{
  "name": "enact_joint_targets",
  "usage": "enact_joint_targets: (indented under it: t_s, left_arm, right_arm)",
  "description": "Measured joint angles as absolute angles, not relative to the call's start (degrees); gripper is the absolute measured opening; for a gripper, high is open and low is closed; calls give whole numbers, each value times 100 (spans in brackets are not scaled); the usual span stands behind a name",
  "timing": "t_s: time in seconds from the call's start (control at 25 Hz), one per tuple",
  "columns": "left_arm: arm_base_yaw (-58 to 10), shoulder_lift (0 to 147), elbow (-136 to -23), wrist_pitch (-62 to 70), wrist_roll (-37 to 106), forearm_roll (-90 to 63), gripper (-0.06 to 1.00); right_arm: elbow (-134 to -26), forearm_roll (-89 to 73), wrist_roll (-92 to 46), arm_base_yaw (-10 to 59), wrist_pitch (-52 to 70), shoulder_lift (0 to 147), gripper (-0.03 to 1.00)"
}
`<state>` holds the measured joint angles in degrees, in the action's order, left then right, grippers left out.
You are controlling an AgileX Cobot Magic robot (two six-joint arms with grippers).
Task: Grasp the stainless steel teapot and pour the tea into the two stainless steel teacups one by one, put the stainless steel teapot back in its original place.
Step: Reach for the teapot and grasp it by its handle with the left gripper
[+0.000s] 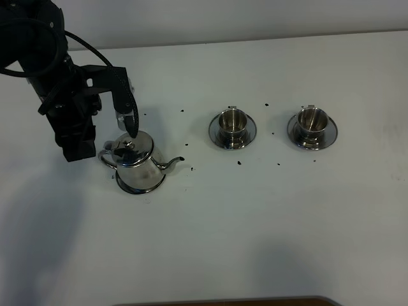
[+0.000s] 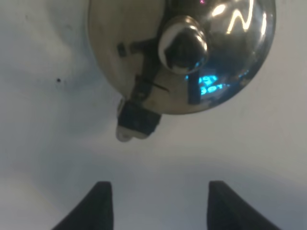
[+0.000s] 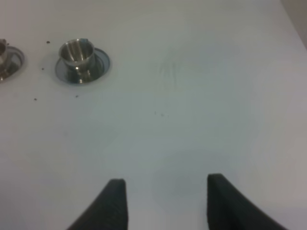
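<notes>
Though clipped by the bottom edge of the overhead frame, reads as a dark brown strip in front of the white table. Farther back, left of centre: the steel teapot, upright, spout to the right, seated on a round saucer almost wholly hidden under its base. Shut beneath a knobbed lid, so contents unseen. Poised off its handle side, the left gripper, spread apart and clasping nothing, its black camera mount close by the lid; contact impossible to judge. Beyond, toward centre and right: a centre cup and a right-hand cup, each on its own small saucer, too mirror-bright to tell whether holding tea. Dark specks strewn between pot and cups. At upper left, a black arm running out of the corner. Out of the overhead frame altogether: the right gripper, seen only by its wrist camera, splayed over bare table, gripping nothing.
</notes>
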<state>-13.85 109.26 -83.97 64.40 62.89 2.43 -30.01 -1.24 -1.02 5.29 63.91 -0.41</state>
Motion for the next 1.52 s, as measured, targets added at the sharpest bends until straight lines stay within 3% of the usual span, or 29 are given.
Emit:
enact_joint_targets:
  t_s: [0.36, 0.88, 1.2, 1.52]
  left_arm:
    - [-1726, 11116, -8445, 6674, 6120, 1023, 45]
    - [-2256, 11904, -9697, 6849, 5750, 1267, 49]
    - [-2292, 11629, -9634, 6849, 5736, 1273, 53]
    - [-2164, 11276, -8702, 6849, 5736, 1474, 53]
  right_arm:
    - [-3001, -124, -102, 529, 6391, -41, 38]
    - [-3001, -124, -102, 529, 6391, -41, 38]
    - [-3001, -124, -102, 529, 6391, -41, 38]
    - [-3001, -124, -102, 529, 6391, -41, 38]
